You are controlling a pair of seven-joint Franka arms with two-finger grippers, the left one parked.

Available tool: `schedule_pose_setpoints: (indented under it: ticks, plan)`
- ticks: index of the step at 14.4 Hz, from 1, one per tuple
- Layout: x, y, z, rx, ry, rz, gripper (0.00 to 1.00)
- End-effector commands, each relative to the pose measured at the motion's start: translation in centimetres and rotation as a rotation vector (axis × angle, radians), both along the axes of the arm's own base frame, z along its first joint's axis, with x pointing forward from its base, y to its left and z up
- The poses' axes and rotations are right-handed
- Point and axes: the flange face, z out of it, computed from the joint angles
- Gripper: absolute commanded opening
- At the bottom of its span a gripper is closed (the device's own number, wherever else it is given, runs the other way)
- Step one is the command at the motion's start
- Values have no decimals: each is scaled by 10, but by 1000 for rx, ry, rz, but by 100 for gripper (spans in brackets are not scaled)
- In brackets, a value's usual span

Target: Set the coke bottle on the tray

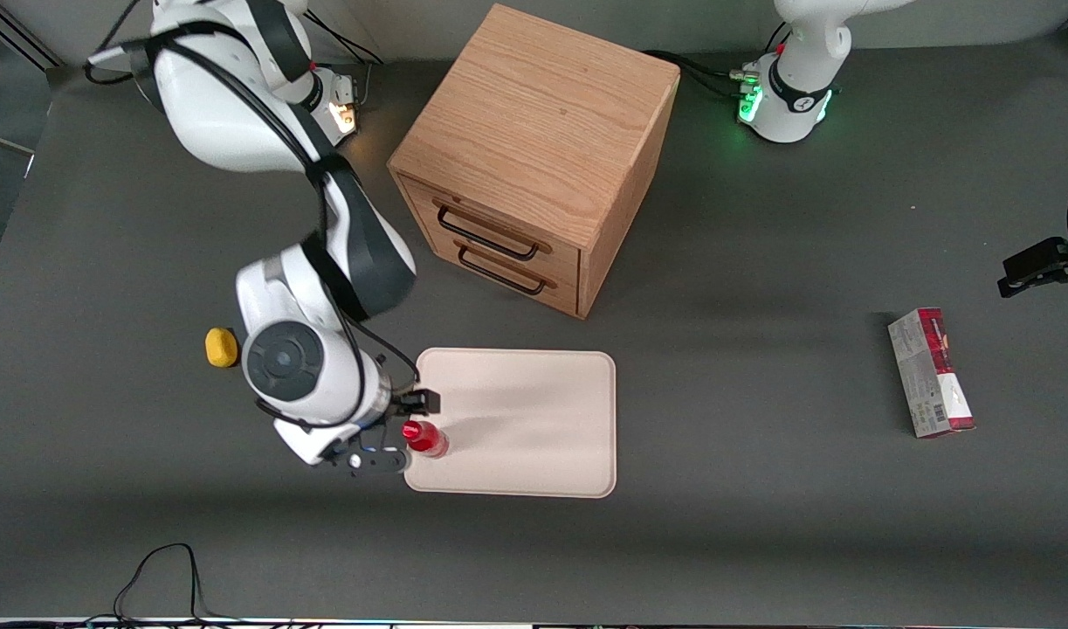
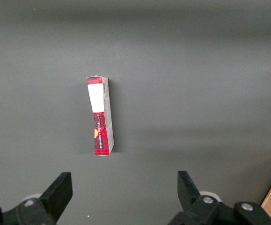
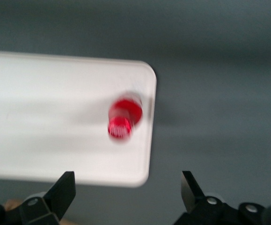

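The gripper (image 1: 392, 434) hangs with its fingers (image 3: 62, 190) spread wide and nothing between them. Just below it, apart from both fingers, the coke bottle (image 1: 425, 438) stands upright on the tray (image 1: 534, 411), close to the tray's rim at the working arm's end. A yellow lump (image 1: 221, 347) lies on the dark surface (image 1: 761, 524) near the arm. A wooden drawer cabinet (image 1: 534, 157) stands farther from the front camera than the tray.
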Motion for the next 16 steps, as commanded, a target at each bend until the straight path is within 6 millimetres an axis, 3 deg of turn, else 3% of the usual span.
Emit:
schedule_pose_setpoints:
  ticks: [1,4,9,13,16]
  plan:
    - [-39,-13,71,-45,64,-21,100]
    - [-68,-36,127,-64,99,-24,100]
    - [-110,-84,175,-60,99,-66,100]
    - [-137,-161,189,28,4,-116,100]
    - [-141,-222,192,83,-39,-153,100]
